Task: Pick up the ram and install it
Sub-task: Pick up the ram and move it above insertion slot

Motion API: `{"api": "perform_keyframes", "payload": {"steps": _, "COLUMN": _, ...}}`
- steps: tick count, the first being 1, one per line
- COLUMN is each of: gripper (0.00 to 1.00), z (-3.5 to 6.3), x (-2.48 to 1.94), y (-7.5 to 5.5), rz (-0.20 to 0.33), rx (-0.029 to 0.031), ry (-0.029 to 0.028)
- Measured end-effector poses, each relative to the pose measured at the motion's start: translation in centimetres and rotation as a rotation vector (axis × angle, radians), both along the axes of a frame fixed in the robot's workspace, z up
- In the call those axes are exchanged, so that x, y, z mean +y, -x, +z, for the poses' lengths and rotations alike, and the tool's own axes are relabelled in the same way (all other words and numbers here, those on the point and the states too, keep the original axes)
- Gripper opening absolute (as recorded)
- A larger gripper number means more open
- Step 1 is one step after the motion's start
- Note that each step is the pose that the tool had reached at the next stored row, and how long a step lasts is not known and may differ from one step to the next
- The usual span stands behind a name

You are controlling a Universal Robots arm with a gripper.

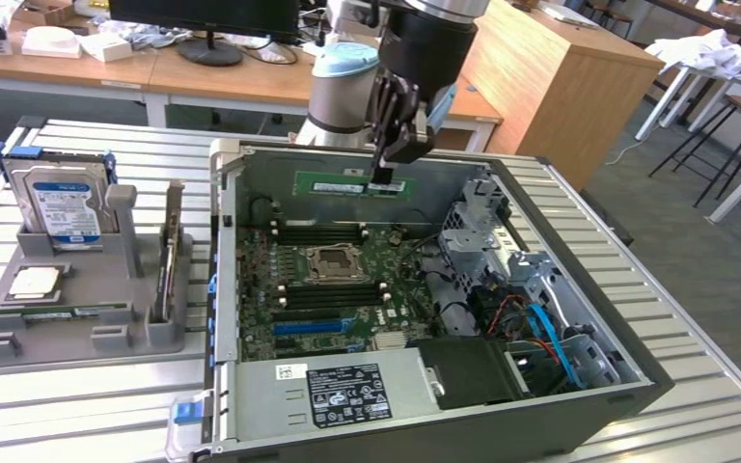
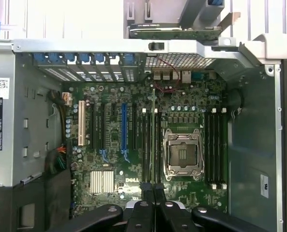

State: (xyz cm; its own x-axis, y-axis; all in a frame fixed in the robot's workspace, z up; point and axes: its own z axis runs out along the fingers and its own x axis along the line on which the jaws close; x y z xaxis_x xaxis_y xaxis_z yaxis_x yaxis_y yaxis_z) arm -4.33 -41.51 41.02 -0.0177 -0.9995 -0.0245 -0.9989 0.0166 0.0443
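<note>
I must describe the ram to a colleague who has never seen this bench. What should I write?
Find the open computer case in the middle of the slatted table. Over its motherboard, the arm's gripper is shut on the ram, a long, thin green stick with a pale label. Unlike the black slots beneath, it is green and held in the air.

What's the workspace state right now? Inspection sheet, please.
Surface: slatted metal table carrying an open computer case.
Job's things: ram held level above the motherboard, not seated in a slot.
Clutter: grey parts tray with a hard drive, on the exterior view's left.
End effector: shut on the ram.
Cables: blue cable inside the case.
Surroundings: wooden desks, stools.
</note>
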Motion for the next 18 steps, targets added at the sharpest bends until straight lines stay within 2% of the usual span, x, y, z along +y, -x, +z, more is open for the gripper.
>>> {"api": "perform_keyframes", "payload": {"steps": 11, "gripper": 0.11, "z": -0.22, "x": 1.35, "y": 0.0, "rz": 0.000, "rx": 0.0000, "ry": -0.0004}}
{"api": "perform_keyframes", "payload": {"steps": 13, "gripper": 0.11, "z": -0.23, "x": 1.50, "y": 0.0, "rz": 0.000, "rx": 0.0001, "ry": -0.0004}}
{"api": "perform_keyframes", "payload": {"steps": 18, "gripper": 0.11, "z": -0.24, "x": 1.52, "y": 0.0, "rz": 0.000, "rx": 0.0000, "ry": -0.0004}}
